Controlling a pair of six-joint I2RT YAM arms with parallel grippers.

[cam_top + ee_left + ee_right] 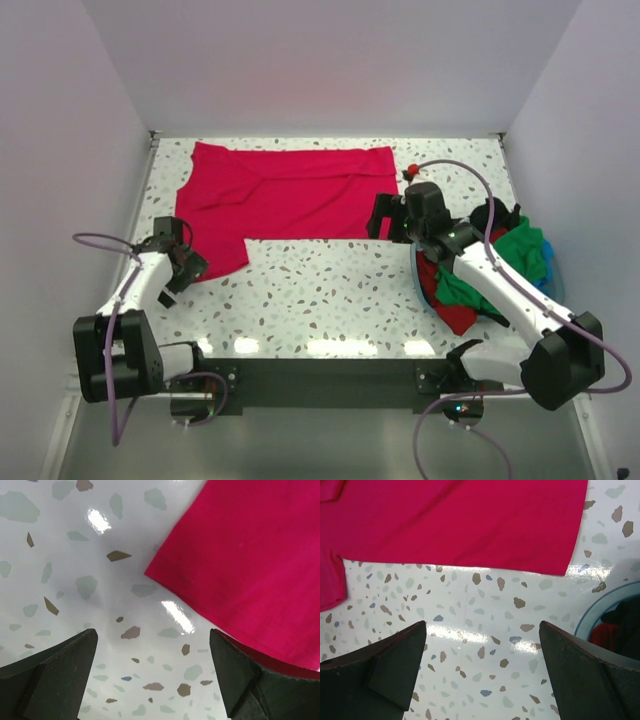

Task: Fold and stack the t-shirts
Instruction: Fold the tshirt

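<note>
A crimson-red t-shirt (280,195) lies spread flat across the far half of the table, with a flap reaching down at the left. It also shows in the left wrist view (250,565) and in the right wrist view (460,522). My left gripper (187,266) is open and empty beside the flap's lower left corner. My right gripper (385,218) is open and empty just off the shirt's right edge. Green (520,250), red (455,310) and black (495,215) shirts are heaped in the light blue basket.
The light blue round basket (553,275) stands at the right edge, beside my right arm; its rim shows in the right wrist view (600,607). A small red fitting on my right gripper shows by the shirt's far right corner. White walls close three sides.
</note>
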